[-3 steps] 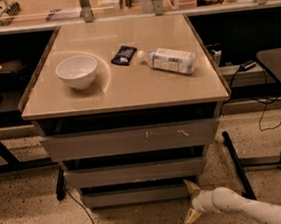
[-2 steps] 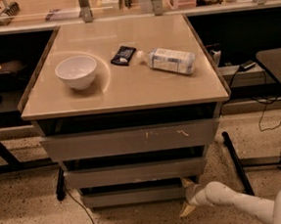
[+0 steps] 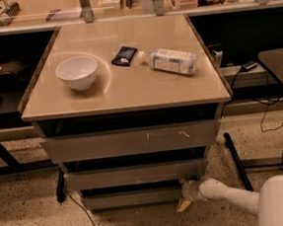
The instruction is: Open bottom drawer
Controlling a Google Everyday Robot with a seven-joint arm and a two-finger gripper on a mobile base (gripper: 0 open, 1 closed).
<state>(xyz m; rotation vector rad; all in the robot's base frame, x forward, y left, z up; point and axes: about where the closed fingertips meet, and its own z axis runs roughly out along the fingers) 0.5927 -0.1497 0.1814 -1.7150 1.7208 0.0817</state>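
Observation:
The bottom drawer is the narrowest of three grey fronts under the beige table, low near the floor. Above it are the medium drawer and the widest drawer with pale scratch marks. My gripper is at the bottom drawer's right end, with one pale fingertip pointing down at the floor. The white arm comes in from the lower right.
On the table top stand a white bowl, a dark packet and a lying plastic bottle. A black cable runs over the speckled floor at the left. A black frame leg stands right of the drawers.
The gripper has moved left and a little up, closer to the bottom drawer's right end. The drawers have not visibly moved.

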